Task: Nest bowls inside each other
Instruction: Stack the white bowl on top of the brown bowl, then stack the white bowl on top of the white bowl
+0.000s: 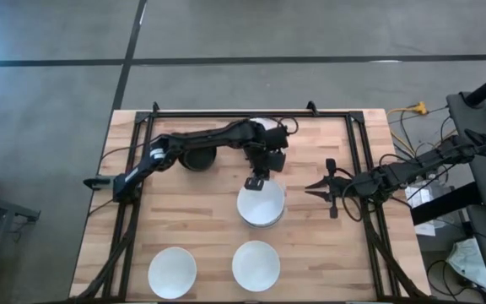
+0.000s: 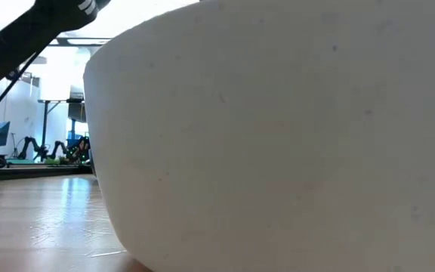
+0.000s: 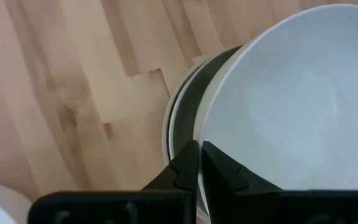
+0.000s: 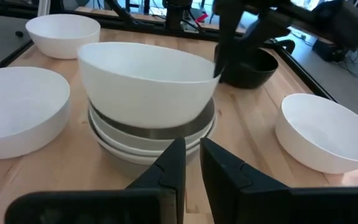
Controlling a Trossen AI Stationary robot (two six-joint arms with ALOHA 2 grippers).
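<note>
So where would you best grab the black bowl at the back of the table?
Pinch the black bowl at its rim, one claw finger inside and one outside, coming from above. It sits upright with its mouth open, alone, and the smooth round wall gives nothing else to hold.

Left gripper (image 1: 255,181) shut on the rim of the top bowl (image 1: 261,201), tilted on the stack (image 4: 151,140). Right gripper (image 1: 310,189) just beside the stack, opposite side. Two single bowls (image 1: 172,272) (image 1: 256,265) beyond at the table edge; another bowl (image 1: 199,157) behind the left jaws.
</note>
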